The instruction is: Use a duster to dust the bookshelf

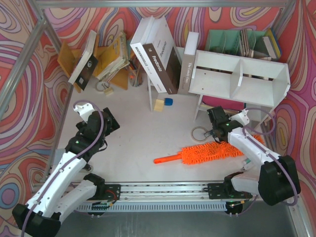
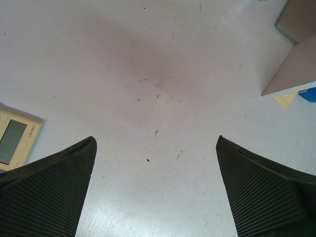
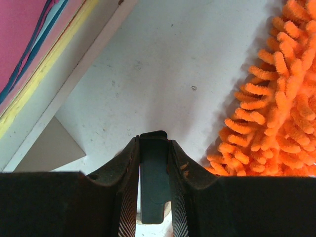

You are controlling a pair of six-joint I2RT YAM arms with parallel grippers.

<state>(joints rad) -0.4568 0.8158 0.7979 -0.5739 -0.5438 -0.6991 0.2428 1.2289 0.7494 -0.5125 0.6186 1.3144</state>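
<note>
Long orange duster, one: shaggy microfibre head, slim smooth plastic handle. It lies flat on the white table, on the near side of the one white board bookshelf, which has two open compartments. Right pincer closed, just beside the shaggy head. Left pincer wide open, two ribbed black pads, over scuffed table.

Bright, even light falls from above. The table looks white, with only soft shadows. The left wrist view shows a faint grey shadow on it. In the right wrist view the duster is sharp, the bottom dark and fuzzy
</note>
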